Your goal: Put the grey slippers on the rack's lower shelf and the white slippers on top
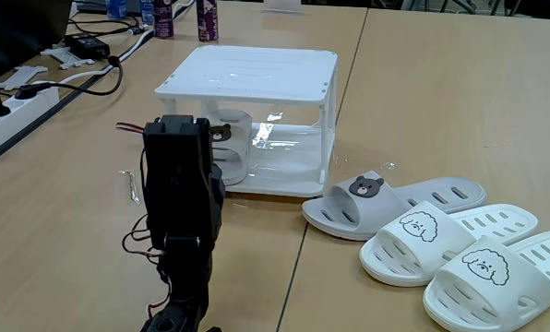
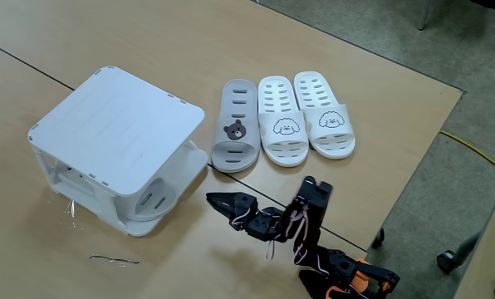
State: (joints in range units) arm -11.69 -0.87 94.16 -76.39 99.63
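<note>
Grey rubber is showing on the lower shelf [image 1: 284, 159]: one grey slipper [image 2: 154, 202] is sitting there, its mate [image 2: 235, 126] waiting on the surface [image 2: 380, 108] just beside the rack [image 2: 119, 137] and the white slippers [image 2: 301, 116]. The gripper [image 2: 217, 199] is hovering nearby with its tips together and nothing in them, seemingly free for the next pick.

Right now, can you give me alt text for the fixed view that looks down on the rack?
A white rack holds one grey slipper on its lower shelf. Beside it lie another grey slipper and two white slippers, with the black arm's fingers near the rack.
</note>
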